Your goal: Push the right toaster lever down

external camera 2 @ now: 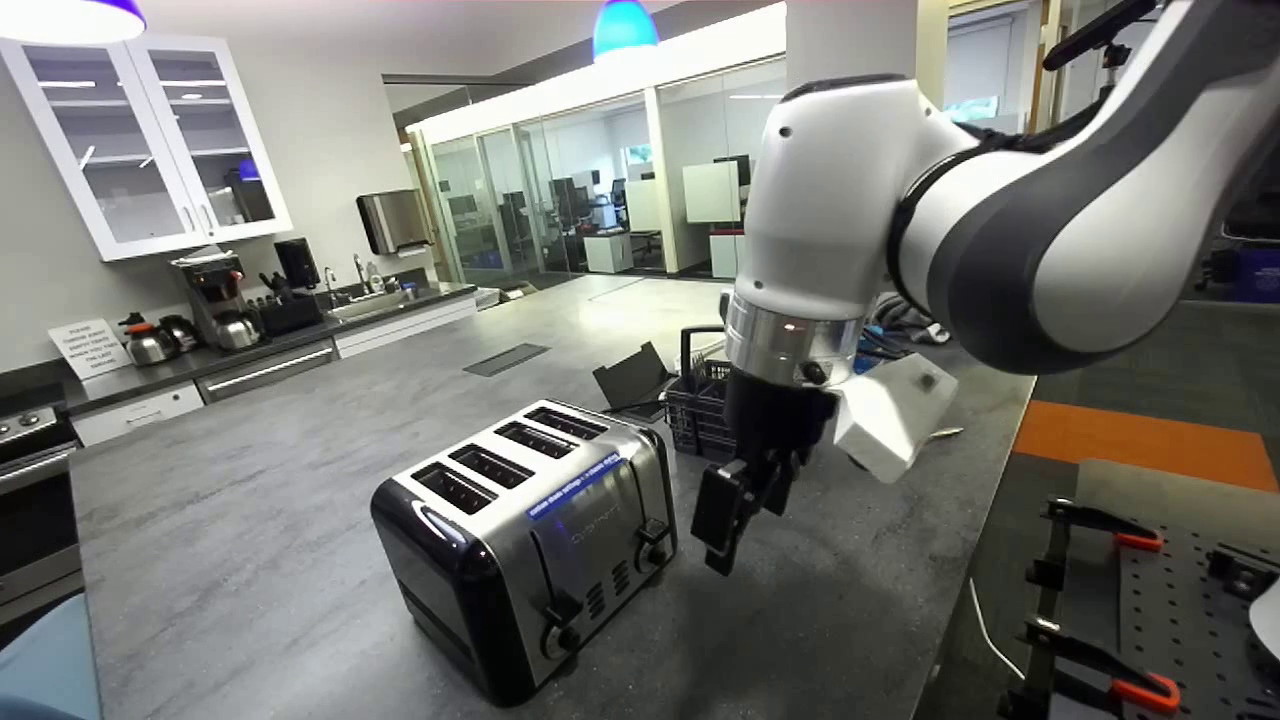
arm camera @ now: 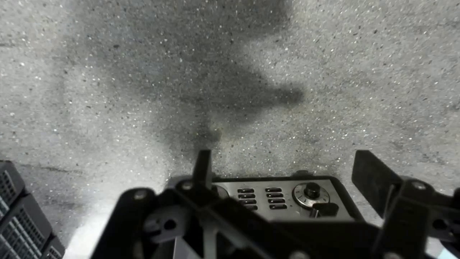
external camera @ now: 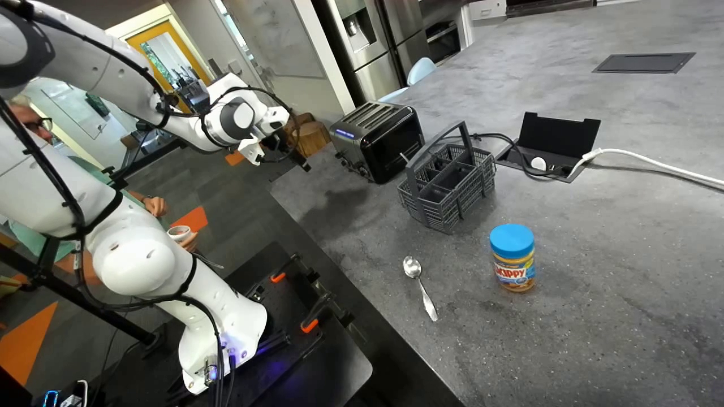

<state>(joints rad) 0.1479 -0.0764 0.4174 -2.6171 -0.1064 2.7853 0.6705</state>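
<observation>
The boxy toaster, black-sided with a silvery slotted top, stands on the grey table in both exterior views [external camera: 393,141] [external camera 2: 600,525]. Its steel front panel shows in the wrist view [arm camera: 260,194]. In an exterior view its right lever [external camera 2: 655,530] and left lever [external camera 2: 564,607] both sit low in their slots, just above the dials. My gripper [external camera 2: 745,530] hangs in the air in front of that panel, apart from it, nearer the right lever. In the wrist view its fingers [arm camera: 284,154] are spread with nothing between them. The left finger hides the right lever there; the left lever [arm camera: 326,209] shows.
A dark grey wire basket [external camera: 432,212] stands close beside the toaster, also in the wrist view [arm camera: 28,219]. A blue-lidded jar [external camera: 512,257], a spoon [external camera: 421,288] and an open outlet box with cables [external camera: 557,138] are on the table. A person [external camera: 37,121] is behind the arm.
</observation>
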